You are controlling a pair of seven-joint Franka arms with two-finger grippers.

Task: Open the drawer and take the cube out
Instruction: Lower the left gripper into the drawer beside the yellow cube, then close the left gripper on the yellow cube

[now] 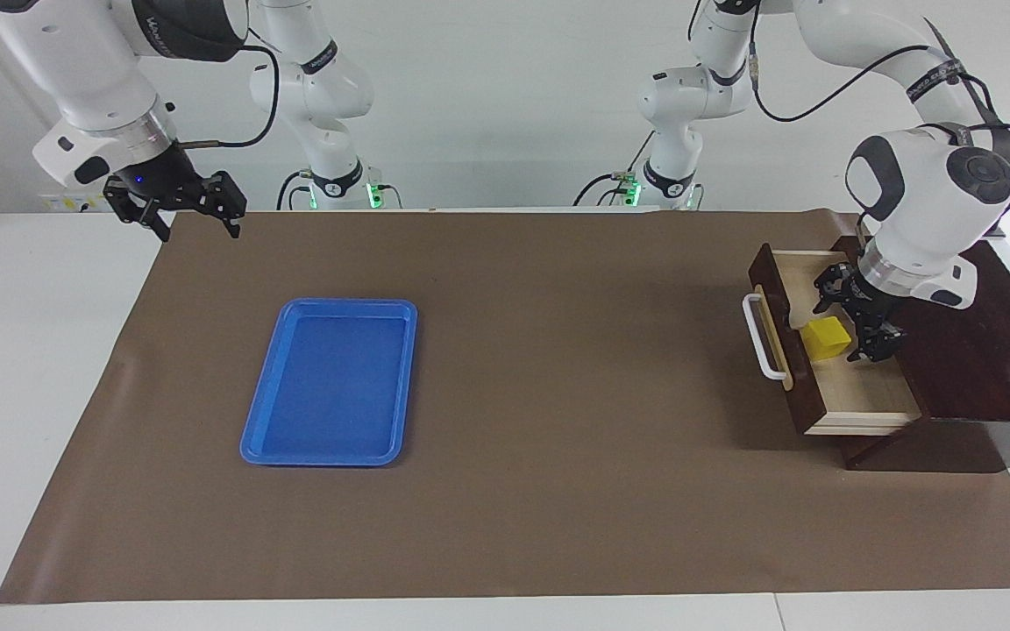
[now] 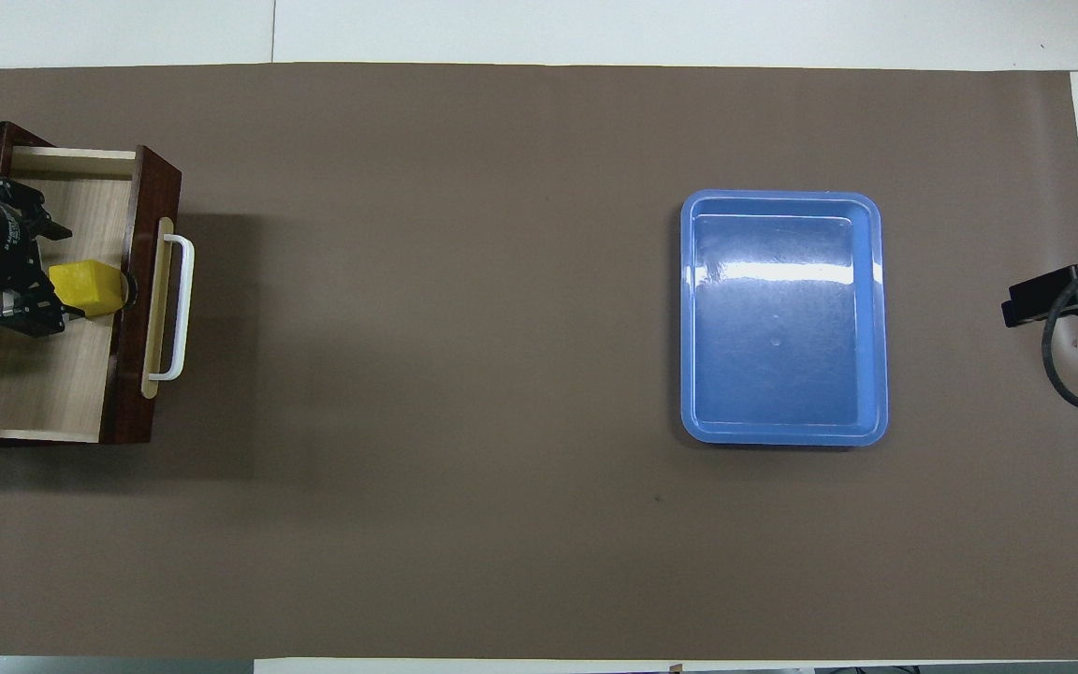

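Yellow cube (image 1: 826,337) sat in my open drawer (image 1: 856,386), left gripper (image 1: 851,320) spread wide beside it, right gripper (image 1: 196,217) waiting wide over the table edge.

cube (image 1: 825,337) yellow | drawer (image 1: 856,386) dark brown, pale inside | tray (image 1: 330,382) blue | mat (image 1: 558,438) brown

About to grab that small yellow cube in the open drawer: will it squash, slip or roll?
The small yellow solid cube looks rigid with flat faces, so it probably won't squash or roll. Its smooth surface might slip slightly. It sits close to the dark wooden drawer front, so the open left claw may nudge it.
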